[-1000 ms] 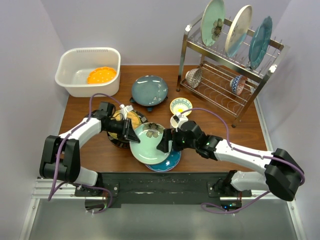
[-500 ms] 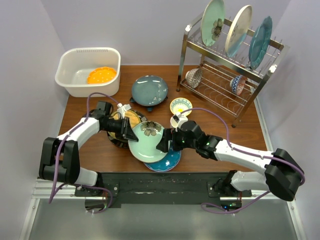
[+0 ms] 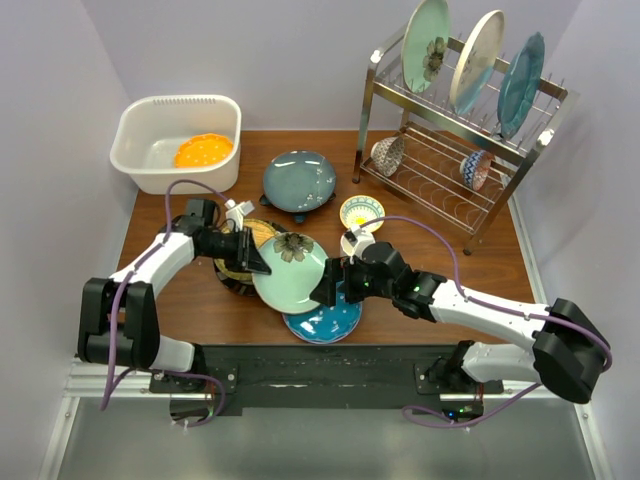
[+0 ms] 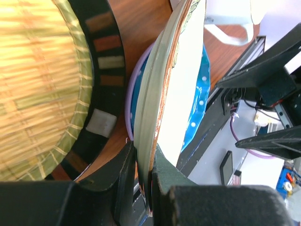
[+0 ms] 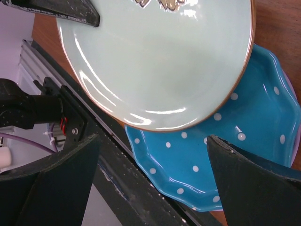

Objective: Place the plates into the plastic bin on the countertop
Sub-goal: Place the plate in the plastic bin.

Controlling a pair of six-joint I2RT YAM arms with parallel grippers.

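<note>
My left gripper is shut on the rim of the pale green floral plate and holds it tilted above the countertop; the grip shows edge-on in the left wrist view. Under it lies the blue dotted plate, also in the right wrist view, on a lilac plate. The black-rimmed plate with a yellow woven centre lies below my left gripper. My right gripper is open beside the green plate's right edge, above the blue plate. The white plastic bin at the back left holds the orange scalloped plate.
A dark teal plate sits behind the middle. A small patterned bowl and a white mug stand right of it. The steel wire rack at the back right holds three upright plates and two bowls.
My left gripper has moved the pale green plate back to the left, off the blue dotted plate, which now shows more. My right gripper has barely moved.
</note>
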